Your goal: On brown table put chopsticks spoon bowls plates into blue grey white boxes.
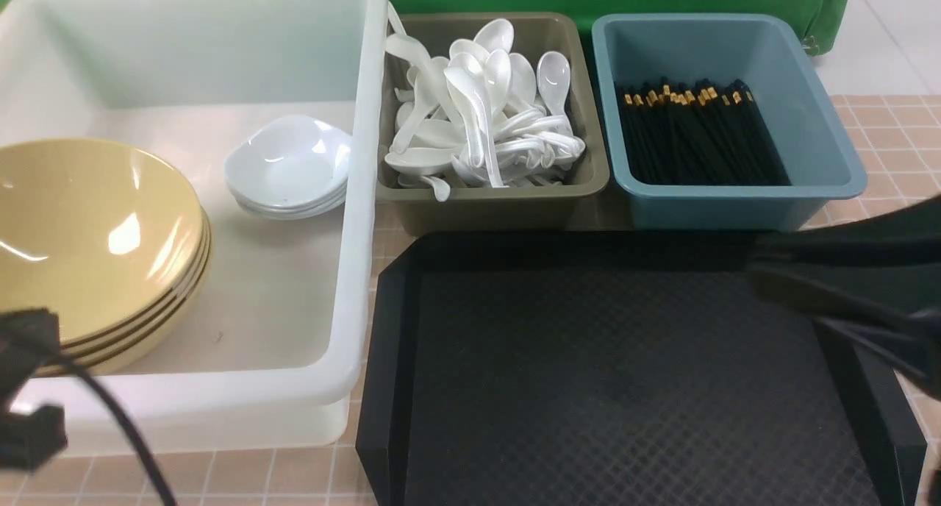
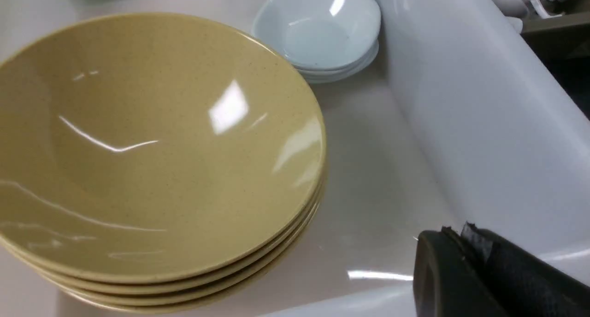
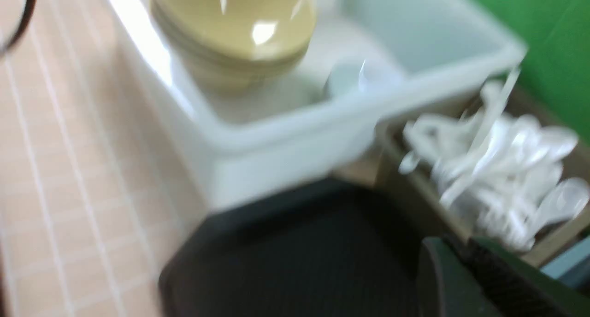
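A stack of mustard-yellow bowls (image 1: 88,234) and a small stack of white plates (image 1: 290,164) stand inside the big white box (image 1: 360,197). White spoons (image 1: 478,116) are piled in the grey box (image 1: 500,197). Black chopsticks (image 1: 698,138) with gold bands lie in the blue box (image 1: 823,109). My left gripper (image 2: 456,231) is shut and holds nothing; it hangs over the white box's floor beside the bowls (image 2: 147,137). In the blurred right wrist view my right gripper (image 3: 454,244) is shut and holds nothing; it is above the black tray, toward its right side.
A black textured tray (image 1: 603,373) lies in front of the grey and blue boxes with nothing on it. The brown tiled table (image 1: 897,138) shows to the right of the blue box and along the near edge. A green cloth hangs behind the boxes.
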Controlling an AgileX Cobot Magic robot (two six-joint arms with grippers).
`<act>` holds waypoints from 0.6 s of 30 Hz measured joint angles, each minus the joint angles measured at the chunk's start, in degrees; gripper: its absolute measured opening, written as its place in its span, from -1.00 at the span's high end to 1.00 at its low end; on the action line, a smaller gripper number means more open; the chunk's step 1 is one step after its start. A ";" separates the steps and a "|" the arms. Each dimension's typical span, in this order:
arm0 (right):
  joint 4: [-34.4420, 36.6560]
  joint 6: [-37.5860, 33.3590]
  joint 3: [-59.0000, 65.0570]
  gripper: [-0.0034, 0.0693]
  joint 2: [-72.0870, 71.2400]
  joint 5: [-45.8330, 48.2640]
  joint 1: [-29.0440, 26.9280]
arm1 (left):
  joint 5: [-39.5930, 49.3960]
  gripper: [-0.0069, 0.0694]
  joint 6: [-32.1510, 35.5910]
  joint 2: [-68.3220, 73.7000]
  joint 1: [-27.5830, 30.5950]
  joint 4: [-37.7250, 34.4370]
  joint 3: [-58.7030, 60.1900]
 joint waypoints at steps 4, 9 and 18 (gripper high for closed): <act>0.01 0.02 3.44 0.63 -3.58 -7.36 0.00 | -3.12 0.81 0.05 -6.32 0.00 0.00 4.07; 0.06 0.20 4.46 0.62 -4.03 -7.49 0.00 | -4.11 0.81 0.15 -9.65 0.00 0.00 5.74; 0.07 0.20 4.56 0.60 -4.03 -4.16 0.00 | -3.52 0.81 0.15 -9.99 0.00 0.00 6.61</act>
